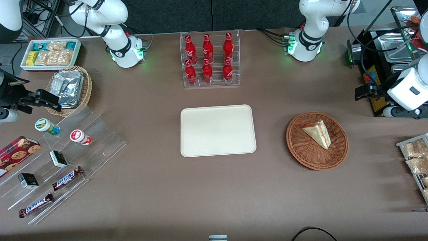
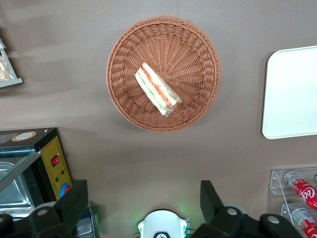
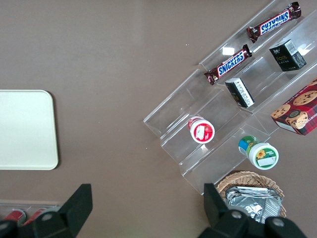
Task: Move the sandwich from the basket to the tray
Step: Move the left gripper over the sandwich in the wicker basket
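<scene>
- the sandwich (image 2: 157, 88) lies on its side in the basket (image 2: 124, 49), well apart from the tray (image 1: 218, 130).
- the gripper (image 2: 141, 206) hangs high up near the basket, fingers wide apart, holding nothing.
- the soft bread could squash or slip out if the fingers pinch it badly.

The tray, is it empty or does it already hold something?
Empty: the tray is bare; the sandwich lies in the basket. The open gripper hangs above.

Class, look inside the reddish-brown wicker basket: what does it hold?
One sandwich lies in the basket; the weave beneath it is covered. The tray is bare. The open gripper hovers apart from the basket.
</scene>
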`<state>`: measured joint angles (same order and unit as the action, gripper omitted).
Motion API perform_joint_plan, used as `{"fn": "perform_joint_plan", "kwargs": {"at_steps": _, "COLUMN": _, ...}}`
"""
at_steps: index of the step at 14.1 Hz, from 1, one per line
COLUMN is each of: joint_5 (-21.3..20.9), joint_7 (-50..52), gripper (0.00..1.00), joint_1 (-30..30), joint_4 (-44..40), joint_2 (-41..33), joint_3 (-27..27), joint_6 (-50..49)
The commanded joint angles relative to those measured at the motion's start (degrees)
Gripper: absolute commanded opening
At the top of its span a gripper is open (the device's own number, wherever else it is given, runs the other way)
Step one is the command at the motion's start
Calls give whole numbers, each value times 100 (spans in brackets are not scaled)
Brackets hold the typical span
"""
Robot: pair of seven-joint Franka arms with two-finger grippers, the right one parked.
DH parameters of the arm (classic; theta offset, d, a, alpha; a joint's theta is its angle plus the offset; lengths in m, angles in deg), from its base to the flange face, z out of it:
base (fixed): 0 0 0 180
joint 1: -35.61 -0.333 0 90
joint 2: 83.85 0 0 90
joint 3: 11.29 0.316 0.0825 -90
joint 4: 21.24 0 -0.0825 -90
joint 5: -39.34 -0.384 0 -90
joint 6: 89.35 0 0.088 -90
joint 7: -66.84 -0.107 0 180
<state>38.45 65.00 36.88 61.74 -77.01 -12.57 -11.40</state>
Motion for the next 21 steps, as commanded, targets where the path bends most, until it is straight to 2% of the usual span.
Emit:
{"fn": "perform_joint_plan", "kwargs": {"at_steps": 1, "joint_5": -33, "joint_7": -72, "gripper": 100, "joint_1": 40, "joint_4": -159, "joint_2": 37, "joint_3": -65, "joint_6": -193}}
{"fn": "perform_joint_plan", "kwargs": {"at_steps": 4, "joint_5": -121, "joint_7": -19, "gripper": 100, "joint_1": 23, "joint_4": -2, "joint_2": 133, "joint_3": -57, "joint_6": -79}}
{"fn": "perform_joint_plan", "kwargs": {"at_steps": 5, "joint_5": -244, "joint_7": 42, "gripper": 100, "joint_1": 23, "joint_4": 200, "joint_2": 133, "joint_3": -57, "joint_6": 130}}
{"fn": "perform_joint_plan", "kwargs": {"at_steps": 10, "joint_5": -298, "joint_7": 718, "gripper": 100, "joint_1": 14, "joint_4": 1474, "joint_2": 98, "joint_3": -48, "joint_6": 1553}}
{"fn": "perform_joint_plan", "kwargs": {"at_steps": 14, "joint_5": -289, "joint_7": 2088, "gripper": 100, "joint_1": 14, "joint_4": 2651, "joint_2": -7, "joint_3": -48, "joint_6": 3047}}
{"fn": "perform_joint_plan", "kwargs": {"at_steps": 21, "joint_5": -289, "joint_7": 4136, "gripper": 100, "joint_1": 242, "joint_4": 3988, "joint_2": -25, "joint_3": -66, "joint_6": 4998}}
